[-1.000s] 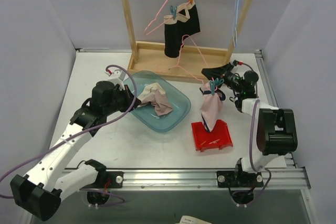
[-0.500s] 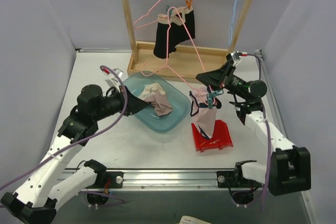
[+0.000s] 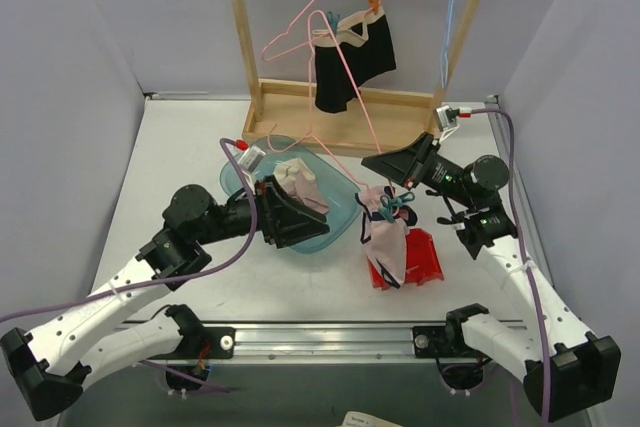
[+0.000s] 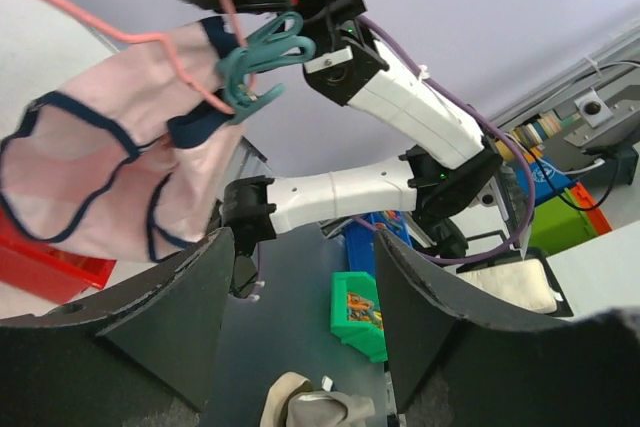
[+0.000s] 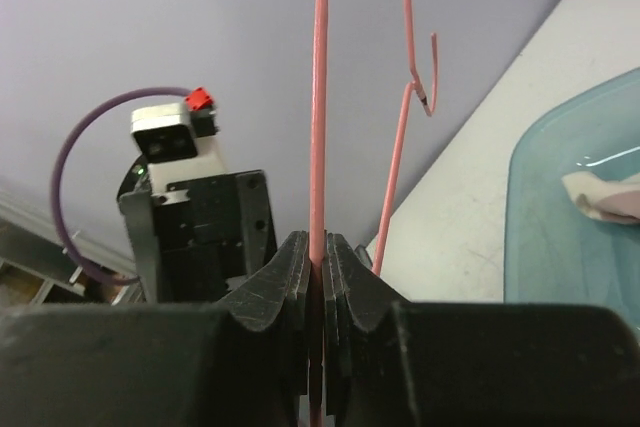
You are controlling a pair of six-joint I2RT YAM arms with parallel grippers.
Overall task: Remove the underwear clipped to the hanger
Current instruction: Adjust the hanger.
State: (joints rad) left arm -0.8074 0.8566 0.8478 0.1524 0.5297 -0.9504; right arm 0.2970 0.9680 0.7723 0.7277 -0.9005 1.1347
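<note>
Two things can go wrong, I think. My right gripper [image 5: 318, 247] has its jaws pressed tight on the thin pink wire hanger [image 5: 319, 97], but the wire is skinny and smooth. If I tug the cloth hard, the wire could slide or twist in that pinch. That hanger isn't hooked to the other one up on the wooden rack [image 3: 243, 47], where the black underwear with the beige band [image 3: 352, 57] is clipped.

My left gripper [image 4: 300, 247] has its jaws spread wide and holds nothing. It points at the pale pink underwear with dark trim [image 4: 110, 182], near it but not touching. If I close on the teal clothespin [image 4: 262, 55] and not the cloth, nothing comes off.

The pink underwear hangs in the air from that clothespin, above the red plastic tray [image 3: 425, 257] and just beside the clear blue bowl [image 3: 228, 169]. Its long way runs up and down: top at the clothespin, bottom pointing down at the tray.
</note>
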